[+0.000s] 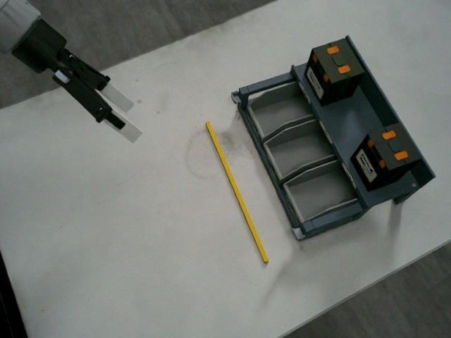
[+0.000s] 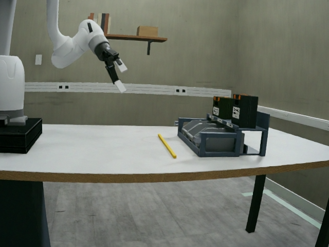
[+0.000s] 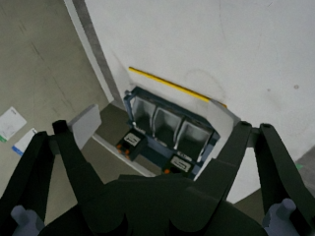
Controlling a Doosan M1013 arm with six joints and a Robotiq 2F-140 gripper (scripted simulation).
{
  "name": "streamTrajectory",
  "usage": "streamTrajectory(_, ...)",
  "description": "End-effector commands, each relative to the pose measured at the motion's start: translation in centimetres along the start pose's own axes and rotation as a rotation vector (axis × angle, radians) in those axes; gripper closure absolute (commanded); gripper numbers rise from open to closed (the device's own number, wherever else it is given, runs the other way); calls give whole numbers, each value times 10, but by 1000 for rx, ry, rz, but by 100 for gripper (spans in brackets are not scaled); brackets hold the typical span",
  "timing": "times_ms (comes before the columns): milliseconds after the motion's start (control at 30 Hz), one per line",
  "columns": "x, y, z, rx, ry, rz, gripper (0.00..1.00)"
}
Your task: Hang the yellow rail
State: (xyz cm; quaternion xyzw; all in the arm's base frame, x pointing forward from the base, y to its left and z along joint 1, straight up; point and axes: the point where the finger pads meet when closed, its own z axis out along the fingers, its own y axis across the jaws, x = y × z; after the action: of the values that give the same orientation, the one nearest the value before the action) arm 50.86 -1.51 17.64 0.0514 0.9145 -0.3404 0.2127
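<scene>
The yellow rail [image 1: 237, 191] lies flat on the white table, just in front of the blue bin rack [image 1: 328, 145] and roughly parallel to its front. It also shows in the exterior view [image 2: 166, 145] and in the wrist view [image 3: 169, 85]. The hooks sit at the rack's front corners, one at the far end [image 1: 235, 97] and one at the near end [image 1: 299, 232]. My gripper [image 1: 127, 116] is open and empty, high above the table and well to the left of the rail; it also shows in the exterior view [image 2: 121, 76].
The rack holds three grey bins [image 1: 298, 156] in front and two dark boxes with orange tabs [image 1: 333, 70] [image 1: 385, 156] on its upper shelf. The robot's base [image 2: 12, 106] stands at the table's left end. The table edge runs close behind the rack.
</scene>
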Motion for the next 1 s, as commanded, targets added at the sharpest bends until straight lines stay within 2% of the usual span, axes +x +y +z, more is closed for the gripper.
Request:
streamTrajectory(0,0,0,0,0,0,0,0)
streamTrajectory(533,0,0,0,0,0,0,0)
streamTrajectory(700,-7,-5,1,0,54,193,0)
streamTrajectory(967,-7,-5,1,0,54,193,0)
